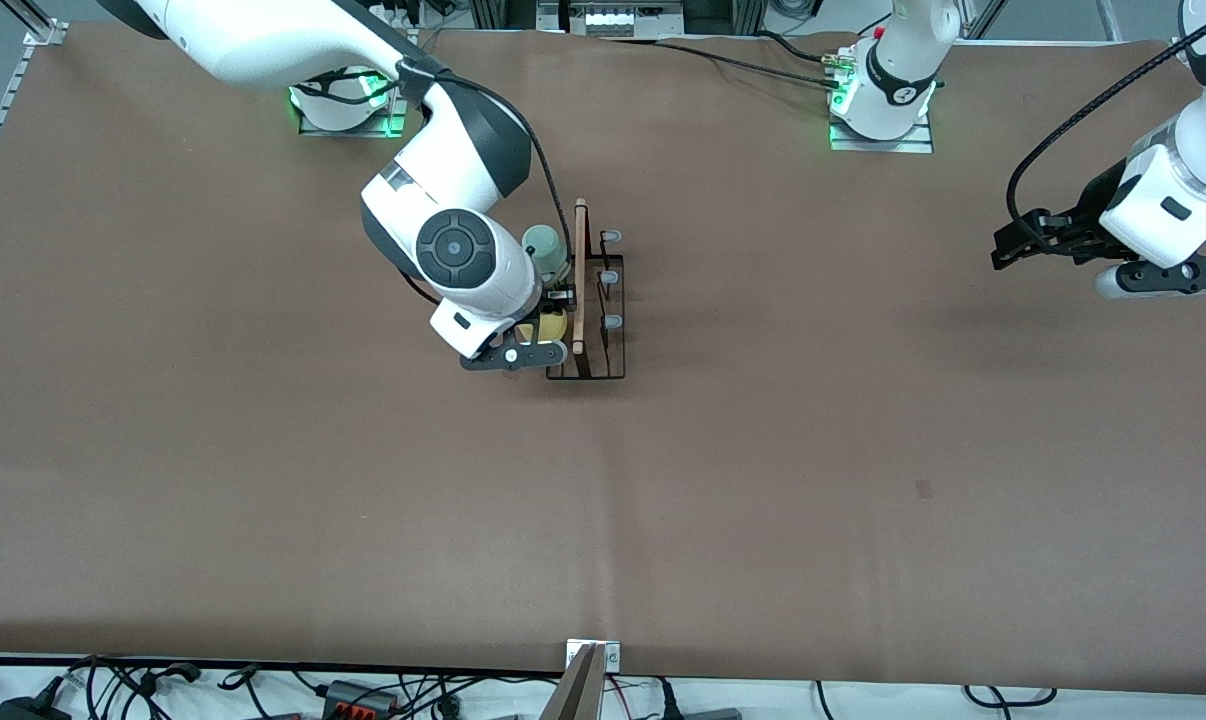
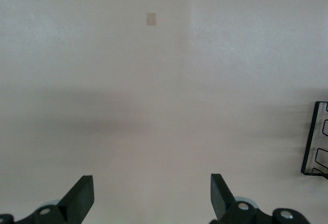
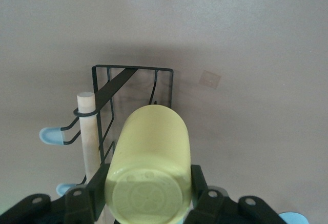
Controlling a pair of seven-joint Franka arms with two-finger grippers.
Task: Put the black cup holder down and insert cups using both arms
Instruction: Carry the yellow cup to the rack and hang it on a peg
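Two arms over a brown tabletop (image 1: 263, 480). Black cup holder (image 1: 587, 372) stands upright about mid-tabletop, toward the right arm's end, wooden rod (image 1: 580, 280) along its top, grey-tipped pegs (image 1: 611, 322) sticking out on the side facing the left arm's end. Right tool (image 3: 148, 196) sits right against the holder on its other side, clenched on the yellow cup (image 3: 151, 162), fingers (image 3: 199, 188) pressing the cup's sides near its closed base, cup's mouth pointing at the rack wires. Pale mint green cup (image 1: 545, 246) is just beside the rod, next to the right wrist, farther from the front camera than the yellow cup. Left tool (image 2: 151, 198) hangs well apart, over bare tabletop at the left arm's end, released, fingers (image 2: 81, 196) spread wide, nothing between them; arm waits.
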